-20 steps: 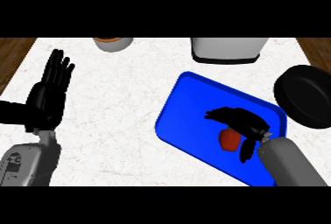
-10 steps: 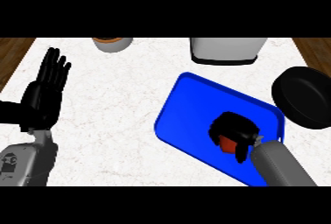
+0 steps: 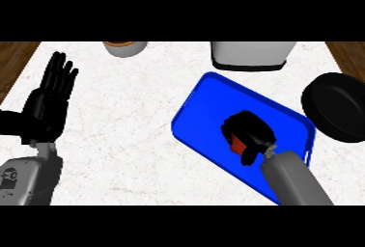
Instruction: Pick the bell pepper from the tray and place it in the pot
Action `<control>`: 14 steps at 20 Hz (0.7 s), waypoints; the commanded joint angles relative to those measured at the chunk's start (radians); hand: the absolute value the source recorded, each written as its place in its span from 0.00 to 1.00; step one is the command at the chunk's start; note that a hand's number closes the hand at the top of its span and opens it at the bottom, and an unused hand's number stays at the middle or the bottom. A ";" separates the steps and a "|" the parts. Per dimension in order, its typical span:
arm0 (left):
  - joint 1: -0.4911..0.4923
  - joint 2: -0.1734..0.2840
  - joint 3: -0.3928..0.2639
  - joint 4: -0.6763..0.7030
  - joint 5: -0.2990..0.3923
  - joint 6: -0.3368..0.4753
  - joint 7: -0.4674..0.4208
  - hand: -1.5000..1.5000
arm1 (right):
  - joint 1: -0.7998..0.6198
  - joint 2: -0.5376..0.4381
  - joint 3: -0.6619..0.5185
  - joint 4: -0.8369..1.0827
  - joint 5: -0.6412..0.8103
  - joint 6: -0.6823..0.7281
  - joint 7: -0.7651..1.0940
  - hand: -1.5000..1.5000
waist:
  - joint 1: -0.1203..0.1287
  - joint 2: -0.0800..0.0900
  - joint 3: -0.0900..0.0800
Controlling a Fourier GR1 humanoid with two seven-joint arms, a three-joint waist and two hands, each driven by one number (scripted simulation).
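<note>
A white marbled counter top [image 3: 135, 120] fills the view, with dark wood showing past its far corners. On it, under the robot's right hand, lies a bright blue rectangular tray [image 3: 206, 101] with rounded corners, set at a slant. Just beyond that hand's right side, near the counter's right edge, sits a round black pot [image 3: 335, 106], close to the tray's edge; whether the two touch cannot be told. Up past the right hand, at the counter's far edge, stands a pale grey box-shaped appliance with a dark base [image 3: 251, 55], partly cut off by the view's top. Far to the left of it is a small grey cup with an orange-brown inside [image 3: 125, 47], also cut off.

The left hand [image 3: 46, 108] rests well apart from the tray, at the view's left side, fingers straight and pointing up, holding nothing.

The right hand [image 3: 246, 126], black at the end of a grey forearm, is over the middle of the tray with its fingers curled down around a small red bell pepper [image 3: 238, 143]. Only a patch of the pepper shows between the fingers; whether it rests on the tray or is lifted cannot be told.
</note>
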 commanded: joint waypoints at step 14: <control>-0.042 -0.005 -0.014 0.023 -0.011 0.001 0.025 0.50 | -0.510 0.154 -0.068 0.013 0.228 -0.247 1.260 1.00 | 0.023 0.001 0.011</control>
